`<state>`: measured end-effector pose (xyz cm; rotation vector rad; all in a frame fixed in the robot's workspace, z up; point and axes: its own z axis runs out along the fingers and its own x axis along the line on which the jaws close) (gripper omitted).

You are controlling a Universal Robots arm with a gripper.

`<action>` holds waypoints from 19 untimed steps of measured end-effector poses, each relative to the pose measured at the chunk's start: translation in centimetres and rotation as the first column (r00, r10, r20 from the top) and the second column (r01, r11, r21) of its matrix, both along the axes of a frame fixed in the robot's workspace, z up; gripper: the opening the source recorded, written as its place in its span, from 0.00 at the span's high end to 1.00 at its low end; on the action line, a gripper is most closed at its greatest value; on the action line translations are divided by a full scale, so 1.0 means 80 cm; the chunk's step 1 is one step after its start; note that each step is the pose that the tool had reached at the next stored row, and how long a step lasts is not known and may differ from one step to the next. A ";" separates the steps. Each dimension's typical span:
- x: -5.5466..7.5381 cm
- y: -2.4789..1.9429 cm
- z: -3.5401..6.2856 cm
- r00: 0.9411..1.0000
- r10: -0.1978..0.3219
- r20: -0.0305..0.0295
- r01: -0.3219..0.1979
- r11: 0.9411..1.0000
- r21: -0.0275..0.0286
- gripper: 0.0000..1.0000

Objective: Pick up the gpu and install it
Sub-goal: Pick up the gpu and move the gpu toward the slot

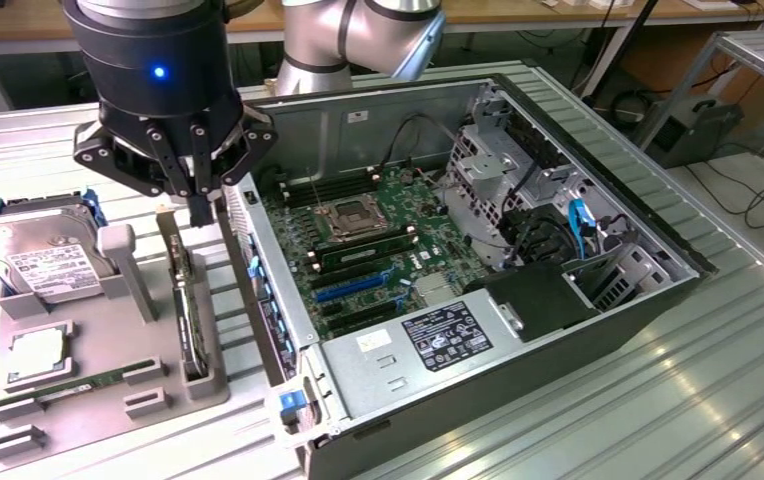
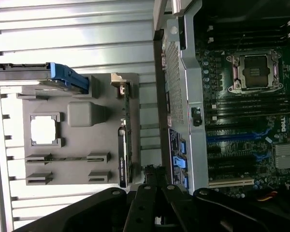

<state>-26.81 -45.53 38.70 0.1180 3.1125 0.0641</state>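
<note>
1. Far out at nine o'clock in the exterior view, the grey tray (image 1: 102, 410) carries a hard drive (image 1: 33, 262) stood on edge. Neither is my business.
2. Along the tray's three-o'clock side the gpu (image 1: 191, 320) stands on its long edge in a slot, with its silver bracket (image 1: 169, 240) at the twelve-o'clock end. It sits fully in its holder, so I judge it not yet lifted. The wrist view shows the gpu (image 2: 124, 154) edge-on in the same slot.
3. My pincer (image 1: 199, 212) hangs at the card's twelve-o'clock end, tips still high above the table. The jaws are drawn together with nothing between them. I take this for the approach to the pick. A grasp would need the jaws parted, then set astride the thin top edge, square to the board.
4. At three o'clock lies the open case (image 1: 396, 115), its motherboard (image 1: 369, 250) and blue slots (image 1: 353, 287) bare. Installing has not begun.
5. The card's lower edge is sunk in the slot. My tips do not touch the bracket.
</note>
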 end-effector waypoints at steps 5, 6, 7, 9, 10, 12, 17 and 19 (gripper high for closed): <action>-0.001 -0.0077 0.000 1.000 0.000 0.000 0.000 1.000 0.000 0.89; -0.001 -0.0090 0.000 1.000 0.000 0.000 0.000 1.000 0.000 0.89; -0.001 -0.0105 0.000 1.000 0.000 0.000 0.000 1.000 0.000 0.89; -0.001 -0.0134 0.000 1.000 0.000 0.000 0.000 1.000 0.000 0.89; -0.001 -0.0147 0.000 1.000 0.000 0.000 0.000 1.000 0.000 0.89; -0.001 -0.0158 0.000 1.000 0.000 0.000 0.000 1.000 0.000 0.89; -0.001 -0.0159 0.000 1.000 0.000 0.000 0.000 1.000 0.000 0.89; -0.001 -0.0159 0.000 1.000 0.000 0.000 0.000 1.000 0.000 0.89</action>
